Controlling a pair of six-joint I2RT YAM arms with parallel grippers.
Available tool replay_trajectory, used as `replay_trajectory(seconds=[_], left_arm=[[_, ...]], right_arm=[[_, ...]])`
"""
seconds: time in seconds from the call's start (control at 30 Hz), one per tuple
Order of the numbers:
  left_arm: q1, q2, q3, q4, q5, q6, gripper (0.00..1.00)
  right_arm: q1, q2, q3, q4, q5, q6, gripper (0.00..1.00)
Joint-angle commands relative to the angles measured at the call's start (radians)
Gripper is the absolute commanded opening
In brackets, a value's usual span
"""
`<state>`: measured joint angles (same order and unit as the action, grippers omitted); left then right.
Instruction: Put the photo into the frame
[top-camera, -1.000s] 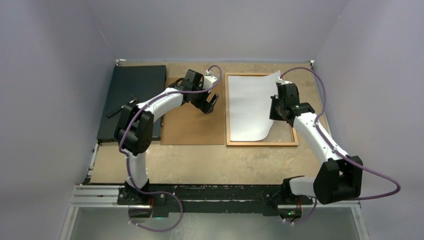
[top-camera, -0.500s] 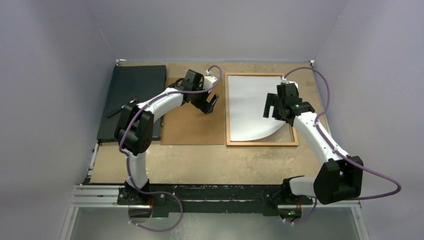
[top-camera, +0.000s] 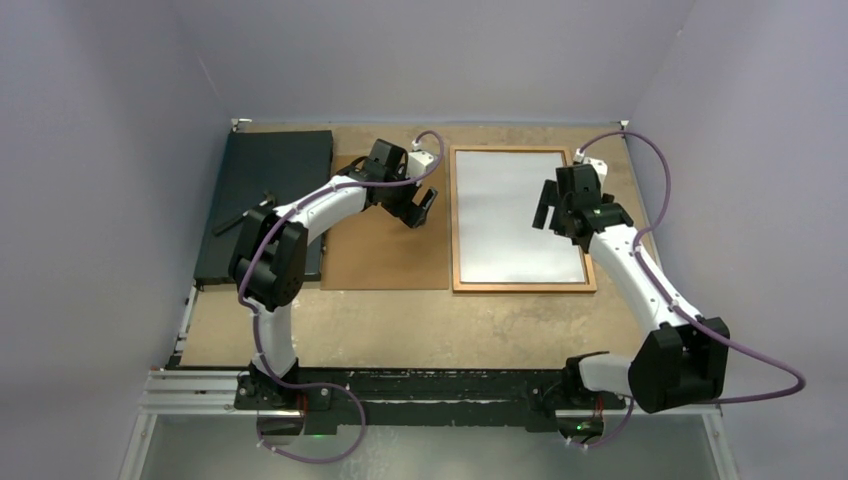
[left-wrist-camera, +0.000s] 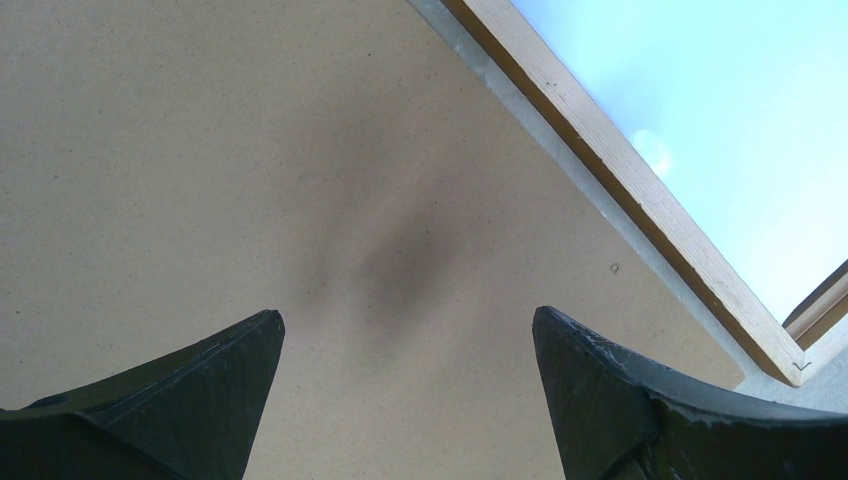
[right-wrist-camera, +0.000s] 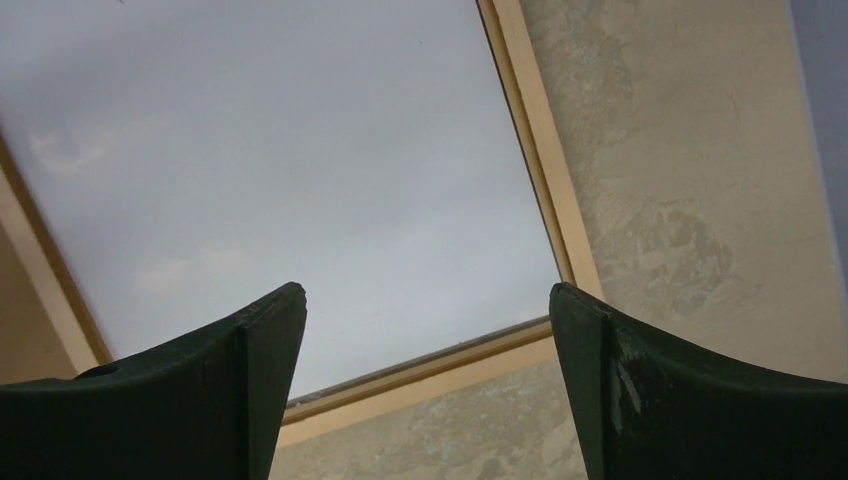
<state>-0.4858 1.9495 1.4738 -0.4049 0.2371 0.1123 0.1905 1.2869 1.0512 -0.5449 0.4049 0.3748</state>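
Note:
The photo (top-camera: 510, 215) lies flat, white back up, inside the frame (top-camera: 520, 287), an orange-brown wooden border at the table's right middle. My right gripper (top-camera: 545, 207) hovers open over the photo's right side with nothing between its fingers. In the right wrist view the photo (right-wrist-camera: 300, 150) fills the frame (right-wrist-camera: 540, 150), and the right gripper (right-wrist-camera: 425, 295) stands wide over the frame's corner. My left gripper (top-camera: 420, 212) is open above the brown backing board (top-camera: 385, 250), just left of the frame. In the left wrist view the left gripper (left-wrist-camera: 405, 325) is empty, the frame (left-wrist-camera: 620, 180) passing at upper right.
A dark grey-black mat (top-camera: 265, 195) lies at the far left, partly under the left arm. The backing board (left-wrist-camera: 250, 150) sits between the mat and the frame. Bare tabletop (right-wrist-camera: 700, 150) shows right of the frame, and grey walls close in the table.
My right gripper opened and let go of the photo's raised right edge. The curled sheet dropped flat into the frame. The left arm stayed still.

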Motion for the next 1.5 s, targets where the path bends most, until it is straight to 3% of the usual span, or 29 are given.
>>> replay_trajectory(seconds=[0.0, 0.23, 0.43, 0.67, 1.23, 1.47], left_arm=[[0.020, -0.015, 0.009, 0.006, -0.021, 0.003, 0.94], [0.117, -0.043, 0.072, -0.119, -0.155, 0.117, 0.94], [0.219, -0.127, -0.019, -0.122, -0.278, 0.210, 0.94], [0.248, -0.181, -0.129, -0.071, -0.345, 0.250, 0.94], [0.234, -0.124, -0.195, 0.050, -0.422, 0.305, 0.91], [0.214, -0.067, -0.198, 0.101, -0.519, 0.330, 0.91]], right_arm=[[0.059, -0.048, -0.025, 0.114, -0.044, 0.098, 0.92], [0.356, 0.180, 0.086, 0.243, -0.078, 0.254, 0.91], [0.526, 0.487, 0.305, 0.287, -0.061, 0.277, 0.90], [0.531, 0.700, 0.422, 0.273, -0.049, 0.299, 0.87], [0.385, 0.674, 0.256, 0.333, -0.035, 0.310, 0.94], [0.377, 0.693, 0.288, 0.390, -0.070, 0.313, 0.94]])
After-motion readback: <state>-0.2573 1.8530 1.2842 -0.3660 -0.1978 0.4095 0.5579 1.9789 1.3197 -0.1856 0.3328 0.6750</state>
